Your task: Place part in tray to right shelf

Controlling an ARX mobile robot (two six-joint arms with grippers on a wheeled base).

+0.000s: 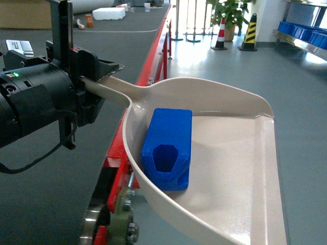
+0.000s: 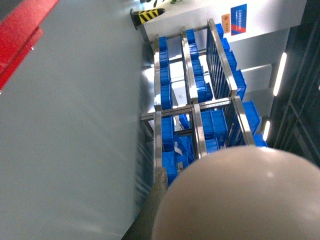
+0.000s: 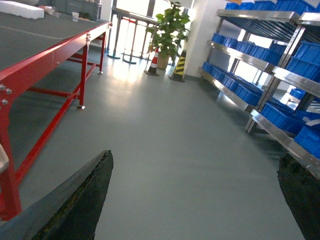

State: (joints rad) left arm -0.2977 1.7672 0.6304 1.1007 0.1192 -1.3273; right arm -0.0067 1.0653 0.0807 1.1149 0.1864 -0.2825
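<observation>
Gripping tray (image 1: 240, 168) handle, left hand (image 1: 102, 89); part (image 1: 167, 148) lies inside tray.

Blue part (image 1: 167, 148) in cream tray (image 1: 245, 168), seemingly flat.

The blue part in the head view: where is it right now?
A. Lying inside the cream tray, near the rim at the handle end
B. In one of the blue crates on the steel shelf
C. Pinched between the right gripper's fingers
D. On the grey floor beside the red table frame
A. The part rests on the floor of the tray, close to the curved rim, while the left gripper holds the tray's handle.
</observation>
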